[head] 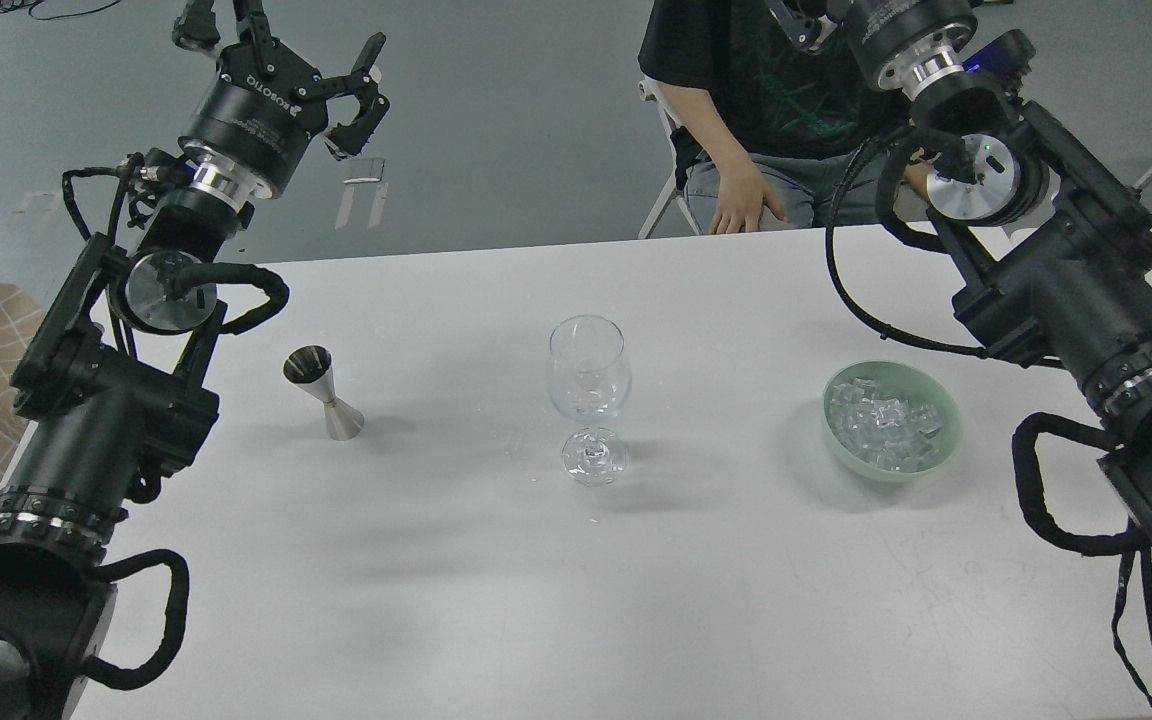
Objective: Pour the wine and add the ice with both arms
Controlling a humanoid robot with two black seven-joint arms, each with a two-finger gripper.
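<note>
Ice (884, 422), a heap of small clear cubes, lay in a pale green bowl (946, 440) on the right side of the white table (496, 600), well apart from both grippers. An empty wine glass (588, 380) stood upright near the table's middle, between the bowl and a steel jigger (323, 392) that stood upright to the left. The left arm (106, 430) rose along the table's left edge, and the left gripper (371, 85) was held high above the grey floor beyond the far edge, its fingers spread apart and gripping nothing. The right arm (1076, 290) came in from the right over the table's corner (its far end ran out of the top of the view), so the right gripper could not be seen and its state could not be told. A seated person in a black shirt (736, 70) was behind the table, one hand (741, 205) resting on a knee.
</note>
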